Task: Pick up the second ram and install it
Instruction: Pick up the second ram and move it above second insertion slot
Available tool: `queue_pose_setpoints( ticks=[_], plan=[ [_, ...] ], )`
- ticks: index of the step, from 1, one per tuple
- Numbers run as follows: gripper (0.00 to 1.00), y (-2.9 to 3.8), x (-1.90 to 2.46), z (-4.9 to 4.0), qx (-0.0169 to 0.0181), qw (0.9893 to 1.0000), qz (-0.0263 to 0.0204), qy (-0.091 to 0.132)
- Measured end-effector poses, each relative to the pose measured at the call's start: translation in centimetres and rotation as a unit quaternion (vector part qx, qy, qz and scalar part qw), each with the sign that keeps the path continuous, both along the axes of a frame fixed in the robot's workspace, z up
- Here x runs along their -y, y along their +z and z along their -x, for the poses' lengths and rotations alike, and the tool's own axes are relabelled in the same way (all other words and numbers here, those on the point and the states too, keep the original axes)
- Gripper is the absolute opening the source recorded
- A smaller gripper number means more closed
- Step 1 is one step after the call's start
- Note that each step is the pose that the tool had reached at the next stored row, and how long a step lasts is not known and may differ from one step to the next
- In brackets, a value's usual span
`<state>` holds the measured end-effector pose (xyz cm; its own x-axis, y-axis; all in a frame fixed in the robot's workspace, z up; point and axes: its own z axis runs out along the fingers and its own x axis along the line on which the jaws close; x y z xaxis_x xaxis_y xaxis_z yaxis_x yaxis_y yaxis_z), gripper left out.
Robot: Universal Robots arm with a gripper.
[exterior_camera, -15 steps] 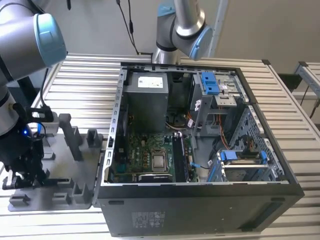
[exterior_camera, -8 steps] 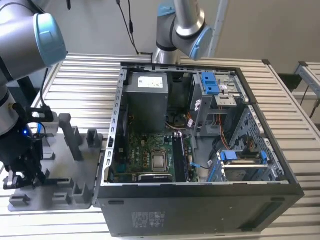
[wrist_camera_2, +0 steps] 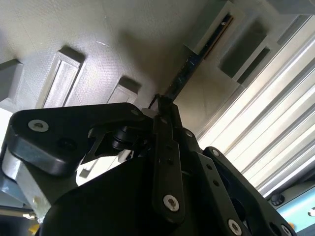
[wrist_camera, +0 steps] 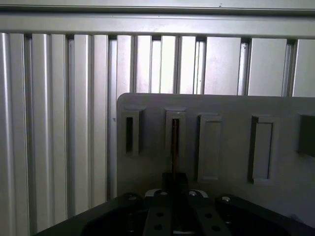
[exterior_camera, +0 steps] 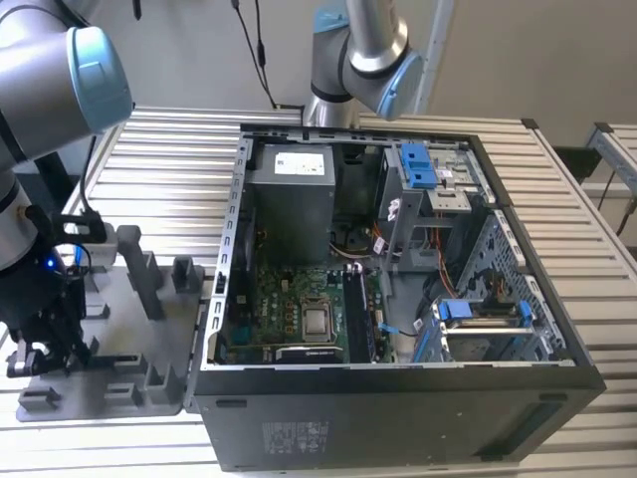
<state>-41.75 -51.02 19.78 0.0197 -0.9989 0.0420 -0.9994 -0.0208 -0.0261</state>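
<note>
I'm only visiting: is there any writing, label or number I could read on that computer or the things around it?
White label on the power-supply box: print too small to read.
Sticker on the computer case: rows of print, too blurred to read.
Motherboard: markings too small to read.
Second ram, edge-on in the grey tray: no print shows.
Nothing can be quoted.

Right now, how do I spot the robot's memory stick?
Find the grey tray at the exterior view's left, beside the computer case. The second ram stands edge-on in a tray slot. It's a thin dark strip; its neighbours are chunky grey blocks.
</note>
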Motion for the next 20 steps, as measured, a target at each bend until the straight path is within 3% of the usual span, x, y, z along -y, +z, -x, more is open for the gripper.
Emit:
queue_pose_setpoints(
  ticks=[16,20],
  plan=[
    [0.14,0.00,0.00,0.00,0.0010,1.0000,0.0000,0.000],
    [0.14,0.29,0.00,0.00,0.0010,1.0000,0.0000,-0.002]
  ],
)
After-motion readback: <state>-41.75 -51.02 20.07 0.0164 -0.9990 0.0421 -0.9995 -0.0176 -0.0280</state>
